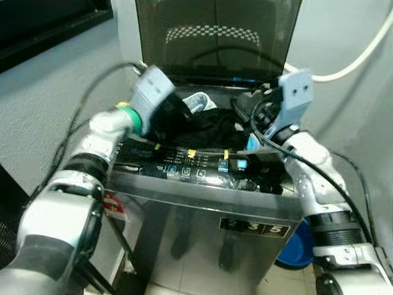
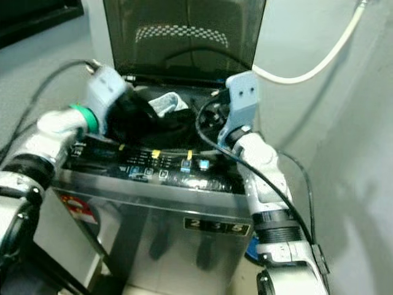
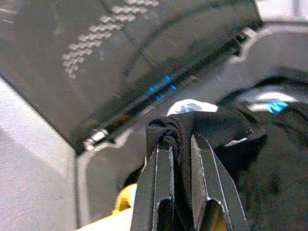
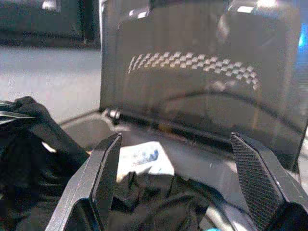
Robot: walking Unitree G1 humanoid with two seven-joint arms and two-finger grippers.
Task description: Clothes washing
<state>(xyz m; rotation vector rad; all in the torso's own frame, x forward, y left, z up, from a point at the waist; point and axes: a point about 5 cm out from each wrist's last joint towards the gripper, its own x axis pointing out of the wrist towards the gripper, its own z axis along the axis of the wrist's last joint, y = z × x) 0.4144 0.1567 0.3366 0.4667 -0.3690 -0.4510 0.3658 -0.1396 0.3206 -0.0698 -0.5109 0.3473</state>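
The black fabric garment (image 1: 202,129) lies heaped in the mouth of the top-loading stainless-steel washing machine (image 1: 202,215), part of it bunched above the rim on the left. A pale blue-and-white cloth (image 1: 198,101) shows at the far side of the opening, beneath the raised dark tinted lid (image 1: 215,37).

Risk, as judged: the garment is draped over the rim near the glossy black control panel (image 1: 196,166); if released there, a fold could hang outside the drum and foul the lid when it closes. The black cables (image 1: 270,123) looping off the right wrist lie close to the opening and could snag the fabric.

The left hand (image 3: 182,159) is at the left edge of the opening, its fingers closed tight on a twisted fold of the black garment. The right hand (image 4: 175,168) hovers above the right side of the opening, fingers spread wide, holding nothing, directly over the dark pile.
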